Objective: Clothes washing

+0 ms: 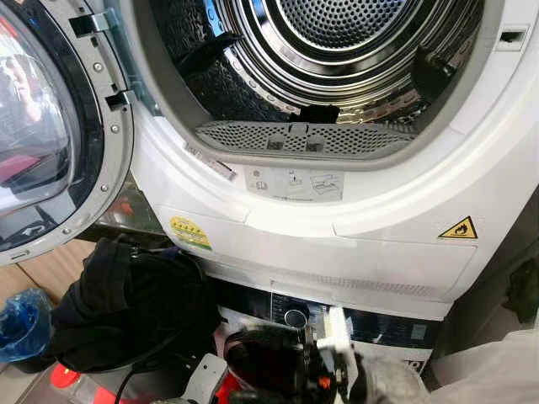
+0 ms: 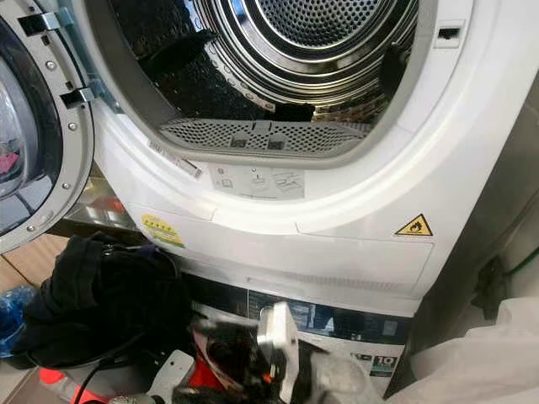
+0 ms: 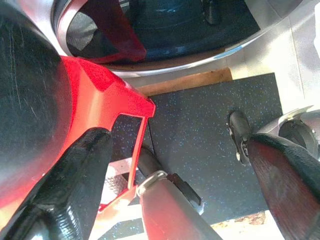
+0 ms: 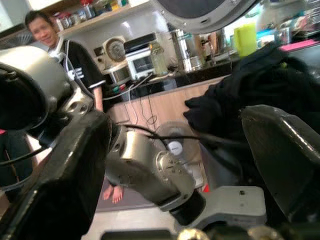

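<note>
Black clothes point(image 1: 126, 303) sit heaped in a dark grey bin below the open drum point(image 1: 337, 42), handy for loading. Left gripper point(image 3: 180, 195) and right gripper point(image 4: 170, 165) both gape wide, holding nothing.

Both eye views are looking closely into the open white front-loading machine with a perforated steel drum point(image 1: 337, 34). The left wrist view is facing the dark speckled floor mat point(image 3: 210, 145); the right wrist view is facing outward from the machine toward a person point(image 4: 60, 55).

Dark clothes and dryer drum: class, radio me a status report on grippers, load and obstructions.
Left gripper open, by dark grey bin. Right gripper open. Dark clothes heaped below open door. Drum mouth unobstructed.
</note>
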